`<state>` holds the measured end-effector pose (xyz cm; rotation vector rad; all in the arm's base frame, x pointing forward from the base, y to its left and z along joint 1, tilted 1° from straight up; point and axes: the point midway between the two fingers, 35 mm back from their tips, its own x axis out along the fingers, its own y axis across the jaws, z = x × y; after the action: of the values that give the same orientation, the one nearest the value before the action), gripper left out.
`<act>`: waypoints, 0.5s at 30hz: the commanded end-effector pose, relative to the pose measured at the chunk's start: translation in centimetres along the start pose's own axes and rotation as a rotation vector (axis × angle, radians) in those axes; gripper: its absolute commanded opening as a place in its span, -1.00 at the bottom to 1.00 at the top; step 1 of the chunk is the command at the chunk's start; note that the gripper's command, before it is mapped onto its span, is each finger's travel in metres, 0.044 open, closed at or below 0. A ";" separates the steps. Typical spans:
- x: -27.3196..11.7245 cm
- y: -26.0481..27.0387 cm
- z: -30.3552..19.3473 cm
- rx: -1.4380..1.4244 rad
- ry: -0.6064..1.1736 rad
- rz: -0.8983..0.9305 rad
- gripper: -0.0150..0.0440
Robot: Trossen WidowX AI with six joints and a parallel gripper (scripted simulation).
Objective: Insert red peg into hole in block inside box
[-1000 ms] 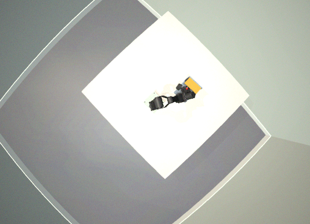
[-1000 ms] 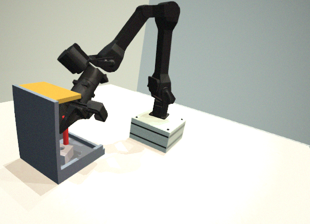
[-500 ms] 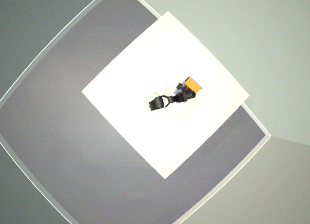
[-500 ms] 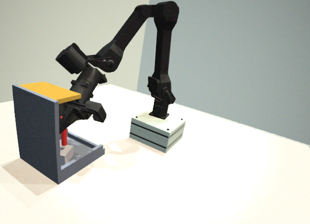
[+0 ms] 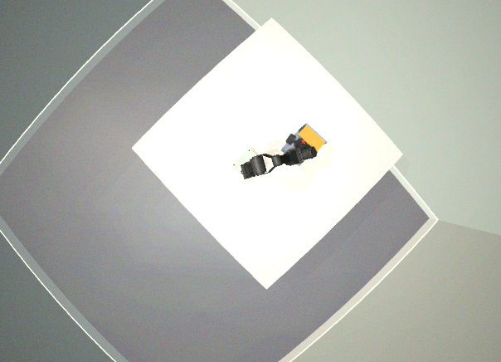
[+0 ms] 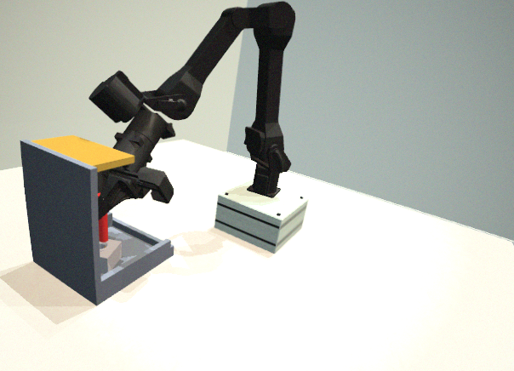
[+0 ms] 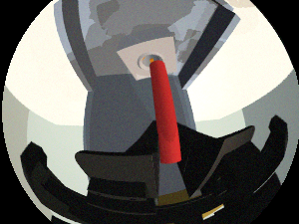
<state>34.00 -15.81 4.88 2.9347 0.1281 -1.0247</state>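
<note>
The red peg (image 5: 304, 142) (image 6: 103, 228) (image 7: 164, 109) is upright inside the box (image 6: 59, 206), below the level of the orange roof (image 5: 312, 138) (image 6: 81, 148). My gripper (image 6: 102, 209) (image 7: 161, 123) is shut on the upper part of the peg, under the roof. The peg's lower end is at the hole (image 7: 144, 62) of the pale block (image 6: 112, 255) (image 7: 128, 55). In the wrist view it covers the right part of the hole's ring. Whether its tip has entered the hole cannot be told. In the exterior view the fingertips are partly hidden behind the back wall.
The wrist part of the arm (image 6: 138, 138) passes close to the roof's front edge. Low side walls (image 6: 136, 267) (image 7: 209, 46) flank the box floor. The arm's pale base block (image 6: 251, 223) stands on the white table (image 5: 265, 234) (image 6: 340, 308) in front of the box.
</note>
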 end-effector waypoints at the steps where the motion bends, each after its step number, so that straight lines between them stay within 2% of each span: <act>1: 0.1 0.3 -0.3 0.000 0.003 0.006 -0.49; 15: 0.4 0.6 -0.5 0.000 0.004 0.006 -0.49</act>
<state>34.47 -16.15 4.96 2.9340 0.1266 -1.0194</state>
